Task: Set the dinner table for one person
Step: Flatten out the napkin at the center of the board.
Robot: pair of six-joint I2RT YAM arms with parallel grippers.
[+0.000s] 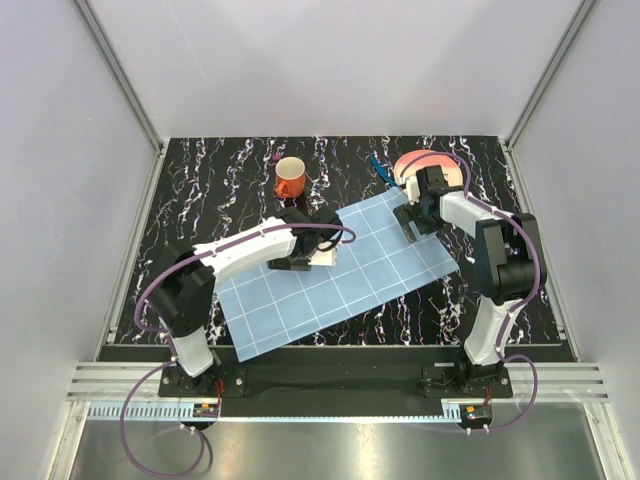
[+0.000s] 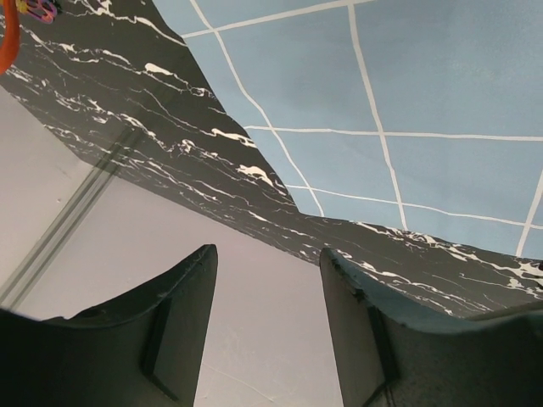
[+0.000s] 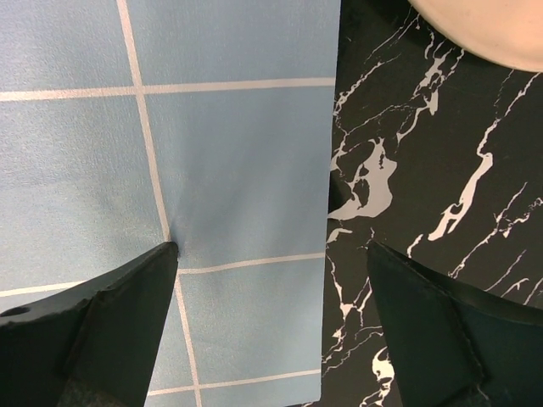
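Desk (image 1: 200,190): lay under everything, with the blue mat (image 1: 380,265) slanted on it.
Left fingers (image 2: 161,331): were apart and empty, over the mat's far left edge.
Right fingers (image 3: 110,322): were wide apart and empty, over the mat's right edge.
Plate (image 1: 415,158): sat just past the right fingers, so the right arm was nearer.

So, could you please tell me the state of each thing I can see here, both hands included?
mat, spread flat, askew on the dinner table
mug, upright, off the mat
plate, lying flat, off the mat
left hand, open, empty, by the mat's far edge
right hand, open, empty, astride the mat's side edge
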